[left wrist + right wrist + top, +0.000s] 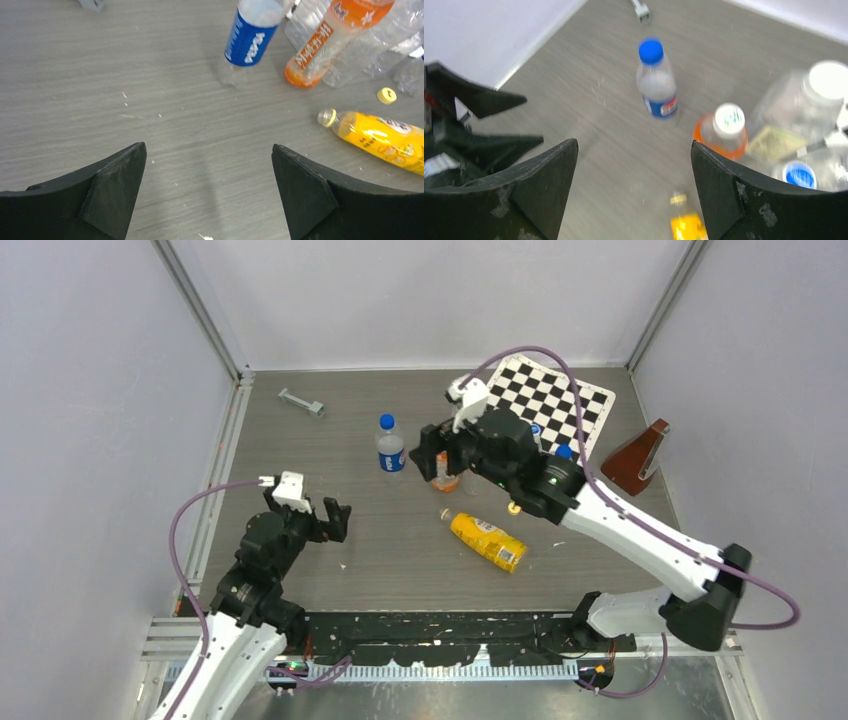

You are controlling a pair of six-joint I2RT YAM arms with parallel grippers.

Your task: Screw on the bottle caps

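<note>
While left fingers [110, 185] and right fingers [734, 195] gape empty, yellow cap [386, 95] seemingly loose, clear of both.

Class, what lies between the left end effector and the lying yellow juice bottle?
Only bare tabletop separates left end effector and bottle; left wrist view shows it.

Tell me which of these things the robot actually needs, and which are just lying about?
For the job:
small clear plastic Pepsi bottle, round blue cap on top
yellow-orange plastic juice bottle, lying on its side
small round yellow plastic cap, loose nearby

Lying about:
orange-drink bottle with white cap
black-and-white checkerboard sheet
grey metal bracket
brown wedge-shaped block
</note>
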